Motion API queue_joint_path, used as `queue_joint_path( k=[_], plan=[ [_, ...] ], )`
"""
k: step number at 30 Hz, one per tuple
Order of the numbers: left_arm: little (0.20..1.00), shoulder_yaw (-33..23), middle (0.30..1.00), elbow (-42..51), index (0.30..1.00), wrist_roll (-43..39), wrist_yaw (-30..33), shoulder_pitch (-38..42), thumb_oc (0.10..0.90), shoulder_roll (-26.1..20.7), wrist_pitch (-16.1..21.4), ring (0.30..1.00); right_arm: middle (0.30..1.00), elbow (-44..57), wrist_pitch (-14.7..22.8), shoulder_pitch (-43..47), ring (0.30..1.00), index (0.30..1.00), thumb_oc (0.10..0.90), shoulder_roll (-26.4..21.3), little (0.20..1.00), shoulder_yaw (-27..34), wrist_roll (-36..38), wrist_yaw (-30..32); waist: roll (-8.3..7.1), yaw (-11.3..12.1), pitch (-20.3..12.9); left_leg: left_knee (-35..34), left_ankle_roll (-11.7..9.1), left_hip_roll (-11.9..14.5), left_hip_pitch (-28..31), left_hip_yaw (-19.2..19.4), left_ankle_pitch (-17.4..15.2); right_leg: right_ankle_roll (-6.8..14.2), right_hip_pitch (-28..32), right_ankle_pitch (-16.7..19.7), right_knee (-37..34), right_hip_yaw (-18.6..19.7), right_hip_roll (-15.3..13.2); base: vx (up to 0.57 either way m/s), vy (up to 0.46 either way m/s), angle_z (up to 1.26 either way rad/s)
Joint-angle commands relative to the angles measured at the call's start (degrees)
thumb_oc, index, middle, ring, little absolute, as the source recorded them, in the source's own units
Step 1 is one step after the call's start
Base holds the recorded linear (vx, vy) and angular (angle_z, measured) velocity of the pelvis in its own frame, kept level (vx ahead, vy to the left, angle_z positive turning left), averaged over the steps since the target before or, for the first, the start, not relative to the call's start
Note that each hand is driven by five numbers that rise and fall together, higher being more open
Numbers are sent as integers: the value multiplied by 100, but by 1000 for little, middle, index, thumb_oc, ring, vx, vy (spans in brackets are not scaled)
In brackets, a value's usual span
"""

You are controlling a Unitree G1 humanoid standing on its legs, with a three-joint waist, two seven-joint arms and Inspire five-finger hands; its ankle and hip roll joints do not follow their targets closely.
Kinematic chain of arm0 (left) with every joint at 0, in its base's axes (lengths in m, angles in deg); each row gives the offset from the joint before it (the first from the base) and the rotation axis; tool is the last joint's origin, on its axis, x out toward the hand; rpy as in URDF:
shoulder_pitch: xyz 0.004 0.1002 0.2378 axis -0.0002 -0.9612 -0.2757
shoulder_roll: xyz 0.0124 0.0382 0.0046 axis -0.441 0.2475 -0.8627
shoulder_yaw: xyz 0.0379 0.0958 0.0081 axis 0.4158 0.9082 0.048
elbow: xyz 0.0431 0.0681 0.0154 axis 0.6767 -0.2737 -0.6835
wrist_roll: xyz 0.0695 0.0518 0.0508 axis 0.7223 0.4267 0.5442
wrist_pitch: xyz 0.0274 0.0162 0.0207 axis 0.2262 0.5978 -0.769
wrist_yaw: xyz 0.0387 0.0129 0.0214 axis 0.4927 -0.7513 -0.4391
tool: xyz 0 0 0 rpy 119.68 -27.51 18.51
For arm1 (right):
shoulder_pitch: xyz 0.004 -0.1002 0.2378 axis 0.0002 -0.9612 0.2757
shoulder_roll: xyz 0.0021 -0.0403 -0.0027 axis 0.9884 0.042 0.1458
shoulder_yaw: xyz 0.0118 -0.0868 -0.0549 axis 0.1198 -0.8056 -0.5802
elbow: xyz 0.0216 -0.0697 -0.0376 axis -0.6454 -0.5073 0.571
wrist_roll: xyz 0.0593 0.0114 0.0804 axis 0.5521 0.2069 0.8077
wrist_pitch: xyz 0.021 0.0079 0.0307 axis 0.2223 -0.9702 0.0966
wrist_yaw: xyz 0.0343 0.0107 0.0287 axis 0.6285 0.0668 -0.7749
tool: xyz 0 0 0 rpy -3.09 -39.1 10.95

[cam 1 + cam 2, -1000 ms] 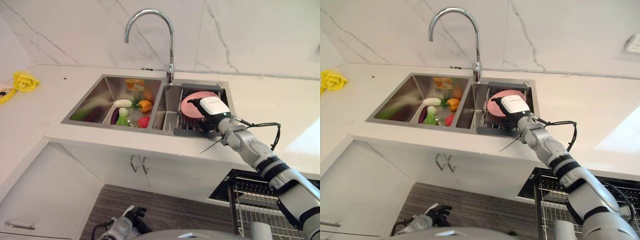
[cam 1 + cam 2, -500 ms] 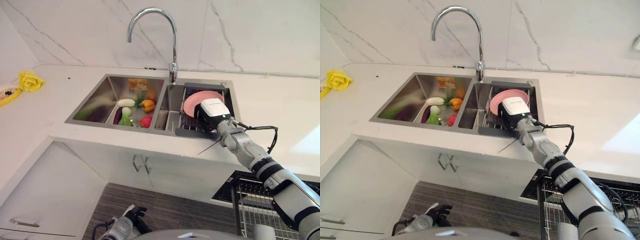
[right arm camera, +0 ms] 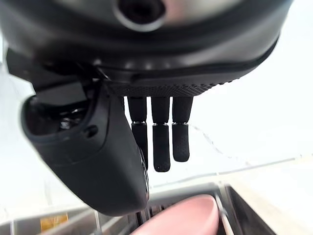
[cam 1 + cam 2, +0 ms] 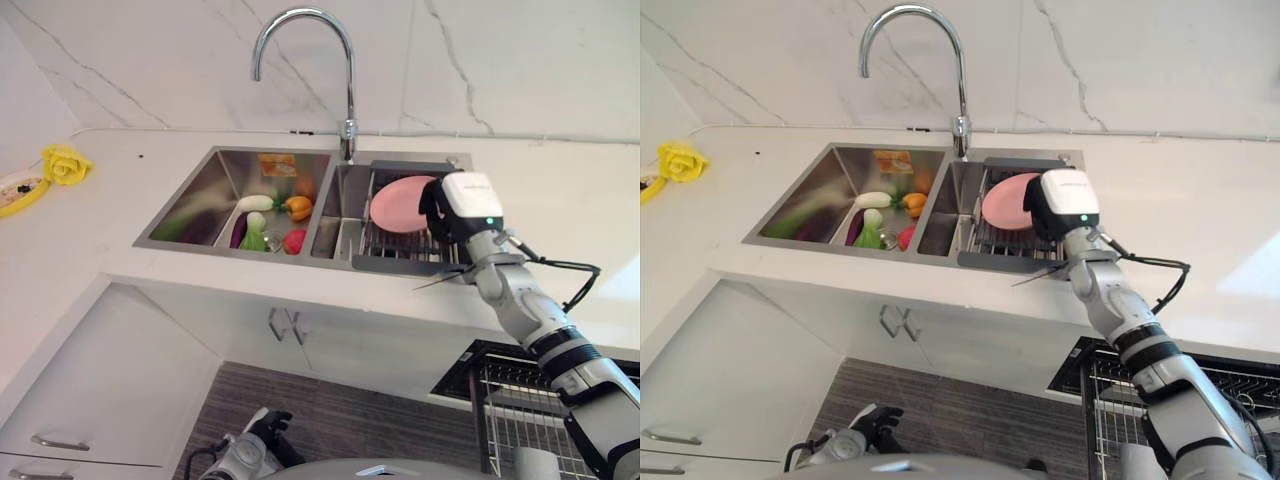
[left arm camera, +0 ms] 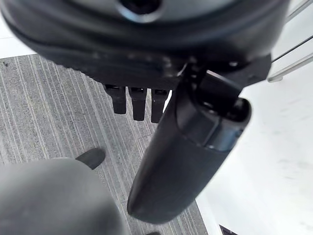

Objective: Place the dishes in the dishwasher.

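1. Your right hand (image 4: 447, 208) hangs at the right edge of the sink's small basin, with its straight fingers (image 3: 161, 147) pointing level and nothing between them and the thumb: it is slack and holds nothing.
2. Look just at 9 o'clock of that hand: the pink plate (image 4: 400, 203) lies nearly flat in the dish rack (image 4: 395, 247). You cannot tell from the head views whether hand and plate touch; the right wrist view shows the plate's rim (image 3: 183, 215) past the fingertips, with a gap between.
3. Your rack sits in the right-hand basin of the steel sink (image 4: 180, 205), directly below the curved tap (image 4: 305, 60), which is at 12 o'clock.
4. At 9 o'clock of the rack, the larger left basin holds mixed vegetables (image 4: 265, 220), among them white, green, orange, red and purple pieces.
5. Your left hand (image 5: 146, 103) hangs low over the grey striped floor, fingers straight and relaxed, holding nothing.
6. At 4 o'clock of your right hand, below the counter, the wire dishwasher basket (image 4: 520, 410) stands pulled out.
7. Far off at 9 o'clock, a yellow flower (image 4: 62, 165) lies on the white counter (image 4: 90, 230).
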Motion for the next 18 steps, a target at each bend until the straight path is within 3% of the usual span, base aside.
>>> queue_joint_path(
  k=[1,9,18],
  plan=[
    [900,211,900,-543,900,166,173,199,800,-210,-7,900,300,606,233,625,300,300,400,59,300,568,278,889,-696,135,14,25,-300,63,463,62,-366,118,244,-459,99,50,-132,0,0,0],
    [900,18,900,-580,900,87,277,150,800,-191,-29,900,300,1386,368,241,300,300,400,47,300,1128,506,1152,-678,52,16,25,-285,65,522,131,-383,108,236,-444,99,120,-121,-2,-1,-2],
    [900,-136,900,-574,900,22,314,96,800,-159,-40,900,300,2215,1134,-641,300,300,400,551,300,1845,1882,1098,-633,-97,35,25,-279,52,560,209,-402,114,220,-438,99,182,-111,-1,3,-4]
  ],
)
